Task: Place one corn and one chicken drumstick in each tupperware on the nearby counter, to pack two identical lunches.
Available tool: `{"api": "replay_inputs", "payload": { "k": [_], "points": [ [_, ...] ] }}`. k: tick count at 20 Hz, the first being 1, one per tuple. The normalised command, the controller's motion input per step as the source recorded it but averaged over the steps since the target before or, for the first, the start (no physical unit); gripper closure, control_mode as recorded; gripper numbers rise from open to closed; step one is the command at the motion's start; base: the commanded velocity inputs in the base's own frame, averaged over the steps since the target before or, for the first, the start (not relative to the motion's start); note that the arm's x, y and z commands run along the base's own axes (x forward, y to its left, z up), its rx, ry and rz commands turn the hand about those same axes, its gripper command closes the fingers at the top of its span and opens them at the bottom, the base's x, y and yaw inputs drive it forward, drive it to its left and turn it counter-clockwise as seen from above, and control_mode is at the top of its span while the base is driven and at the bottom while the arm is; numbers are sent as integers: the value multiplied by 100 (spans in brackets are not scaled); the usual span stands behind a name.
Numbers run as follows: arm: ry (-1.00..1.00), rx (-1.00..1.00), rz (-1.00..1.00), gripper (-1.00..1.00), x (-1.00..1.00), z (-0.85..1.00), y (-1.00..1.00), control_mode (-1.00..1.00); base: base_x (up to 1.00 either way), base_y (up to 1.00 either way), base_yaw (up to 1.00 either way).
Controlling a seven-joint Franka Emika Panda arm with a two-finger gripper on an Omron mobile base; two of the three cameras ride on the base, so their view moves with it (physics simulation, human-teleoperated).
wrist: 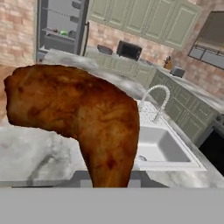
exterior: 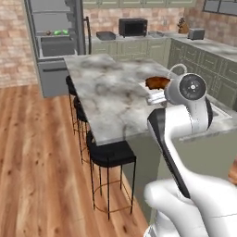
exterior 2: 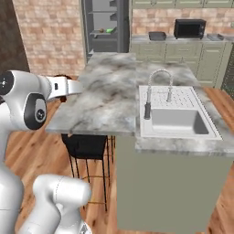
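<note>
A home kitchen. A marbled island (exterior 2: pixel 107 98) with a white sink (exterior 2: pixel 176 119) and curved tap (exterior 2: pixel 159 77) lies below and ahead of the jaws, with black stools (exterior: pixel 109 155) tucked along its edge. Beyond the jaws, olive-green cabinets (exterior 2: pixel 176 52) carry a stone counter (exterior: pixel 139 38) with a black microwave (exterior 2: pixel 189 29), a grey tupperware (exterior 2: pixel 157 35) beside it, and a toaster (exterior: pixel 196 33). An open fridge (exterior: pixel 54 32), brick walls (exterior 2: pixel 50 36) and plank floor (exterior: pixel 37 162) surround them.

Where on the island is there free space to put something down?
The marbled island top is bare from its far end down to the edge above the black stools, left of the white sink. It is taken up at the sink, with the faucet.
</note>
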Motion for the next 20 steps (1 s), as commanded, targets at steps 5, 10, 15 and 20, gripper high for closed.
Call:
{"api": "replay_inputs", "payload": {
  "k": [5, 10, 15, 20],
  "points": [
    [0, 0, 0, 100, 0, 0, 0, 100, 48, -100, -29],
    [0, 0, 0, 100, 0, 0, 0, 100, 70, -100, -39],
    [0, 0, 0, 100, 0, 0, 0, 100, 56, -100, -42],
    [0, 0, 0, 100, 0, 0, 0, 100, 32, -100, -31]
  ]
}}
